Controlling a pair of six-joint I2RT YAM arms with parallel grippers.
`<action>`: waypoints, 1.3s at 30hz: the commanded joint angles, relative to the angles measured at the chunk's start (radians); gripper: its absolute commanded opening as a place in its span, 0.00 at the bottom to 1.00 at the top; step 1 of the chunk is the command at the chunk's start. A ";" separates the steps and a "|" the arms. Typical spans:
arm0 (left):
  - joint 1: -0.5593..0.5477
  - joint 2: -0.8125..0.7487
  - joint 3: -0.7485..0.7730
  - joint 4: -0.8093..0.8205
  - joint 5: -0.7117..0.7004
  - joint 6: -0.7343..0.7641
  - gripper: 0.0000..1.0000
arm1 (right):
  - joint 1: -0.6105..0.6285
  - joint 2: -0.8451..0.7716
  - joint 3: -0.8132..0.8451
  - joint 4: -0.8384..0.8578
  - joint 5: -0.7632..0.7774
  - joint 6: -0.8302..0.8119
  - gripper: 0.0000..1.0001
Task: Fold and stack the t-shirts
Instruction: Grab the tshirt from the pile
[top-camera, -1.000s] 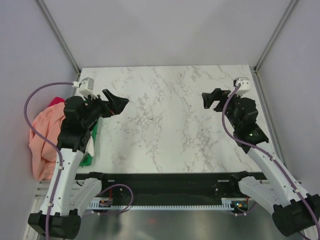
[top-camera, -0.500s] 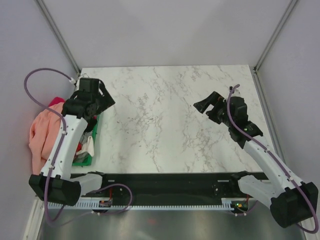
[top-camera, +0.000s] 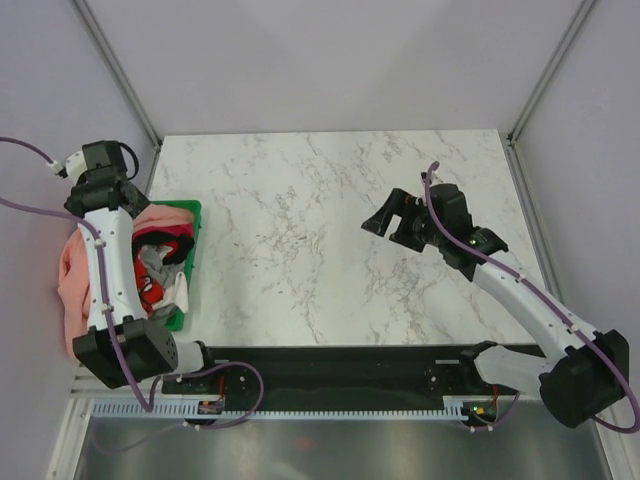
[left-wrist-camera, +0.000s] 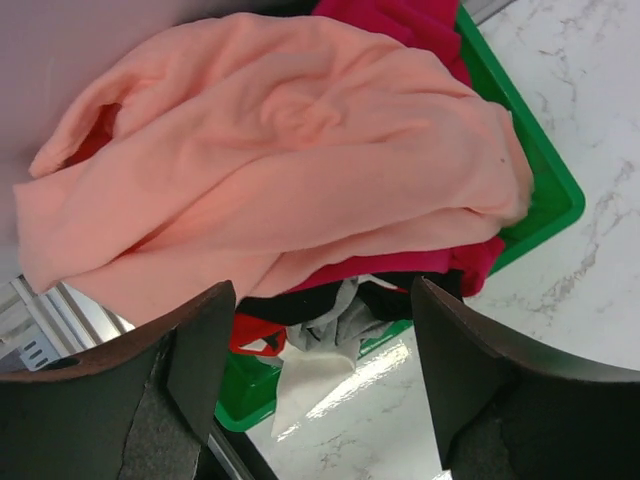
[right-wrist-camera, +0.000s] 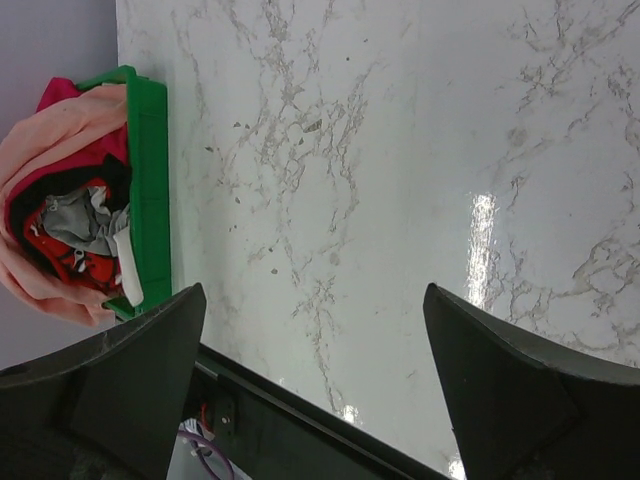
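Left pincer (left-wrist-camera: 320, 300) spread, salmon-pink t-shirt (left-wrist-camera: 280, 170) ahead, atop crate (left-wrist-camera: 556, 190).

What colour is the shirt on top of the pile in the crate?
Salmon-pink. The top shirt shows best in the left wrist view.

We see soft, matt cloth in the salmon-pink t-shirt (left-wrist-camera: 300, 170) and the magenta t-shirt (left-wrist-camera: 400, 22), smooth shiny plastic in the green crate (left-wrist-camera: 550, 190), and a glossy marble-look tabletop (right-wrist-camera: 400, 150) that mirrors the light.
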 joint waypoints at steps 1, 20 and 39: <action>0.088 0.018 -0.009 0.046 0.015 0.033 0.78 | 0.016 0.029 0.053 -0.027 -0.026 -0.027 0.98; 0.211 0.131 -0.030 0.129 0.150 -0.019 0.24 | 0.085 0.144 0.084 -0.050 -0.013 -0.067 0.97; -0.243 0.105 0.609 0.121 0.248 -0.013 0.02 | 0.085 0.094 0.164 -0.055 0.101 -0.104 0.98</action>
